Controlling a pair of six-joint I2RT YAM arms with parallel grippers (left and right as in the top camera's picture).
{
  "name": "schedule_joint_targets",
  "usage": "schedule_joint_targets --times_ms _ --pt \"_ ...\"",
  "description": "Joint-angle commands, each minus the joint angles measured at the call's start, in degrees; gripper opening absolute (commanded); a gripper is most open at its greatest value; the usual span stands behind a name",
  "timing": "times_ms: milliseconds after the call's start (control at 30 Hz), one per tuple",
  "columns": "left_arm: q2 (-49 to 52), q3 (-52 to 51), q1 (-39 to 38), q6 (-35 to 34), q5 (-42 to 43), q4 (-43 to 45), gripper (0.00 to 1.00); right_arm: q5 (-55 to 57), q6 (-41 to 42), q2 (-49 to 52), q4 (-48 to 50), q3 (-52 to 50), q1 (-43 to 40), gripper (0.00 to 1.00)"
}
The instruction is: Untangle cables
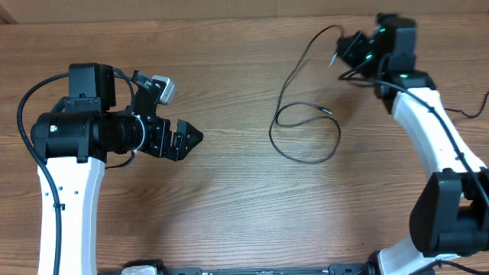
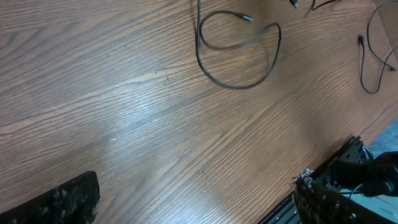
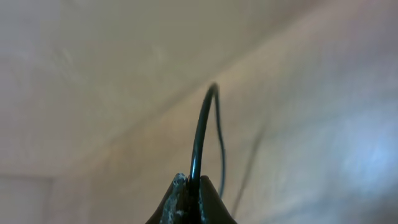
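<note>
A thin black cord with small plug ends [image 1: 294, 72] rises off the brown wood-grain table [image 1: 229, 206] and ends in a flat open loop [image 1: 338, 139], which serves here as the landmark. The loop lies on the wood, and one small plug tip [image 1: 328, 111] rests just inside its upper edge. From the loop's left side the cord climbs up and to the right to the black right gripper [image 1: 350, 47], which hangs beyond the loop on its far right side. In the right wrist view the two dark fingertips [image 3: 186, 200] are pressed together with the cord pinched between them, so this gripper is clenched on the cord. A short free end of cord hangs below it.

A second thin black cord [image 1: 467, 113] lies on the table well to the right of the loop, past the white right arm [image 1: 428, 122]. In the left wrist view its plug end [image 2: 359, 40] points away from the loop.

The black left gripper [image 1: 187, 137] hovers well to the left of the loop, pointing toward it. Its fingers [image 2: 68, 199] stand wide apart with nothing between them.
</note>
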Motion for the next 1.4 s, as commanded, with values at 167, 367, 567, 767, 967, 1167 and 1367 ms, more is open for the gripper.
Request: schedule_joint_targets --times_ms 167,367,567,767,967,1167,1367 --pt "-0.6 0.9 0.2 1.1 0.0 0.2 0.99 9.8 -7.9 -2.4 7.5 6.4 -5.9 0.04" --pt "-0.6 0.9 0.2 1.1 0.0 0.2 0.99 12.0 -9.3 -0.1 9.1 6.4 -6.4 0.04" --pt "-0.6 0.9 0.2 1.1 0.0 0.2 0.99 11.8 -10.0 8.4 -4.3 6.4 -6.4 0.56" --pt "-0.6 0.9 0.2 1.1 0.0 0.2 1.0 11.5 -10.3 6.0 -12.0 7.2 -6.4 1.0" --pt "-0.6 0.9 0.2 1.1 0.0 0.2 1.0 9.7 -10.3 -3.8 -27.0 10.4 -6.1 1.0" --pt "-0.6 0.9 0.2 1.1 0.0 0.2 0.99 2.2 -30.7 -5.9 -42.9 9.3 -3.7 0.94" --pt "-0.6 0.9 0.2 1.1 0.0 0.2 0.99 8.6 -32.0 -2.6 -36.6 0.9 -3.1 0.98"
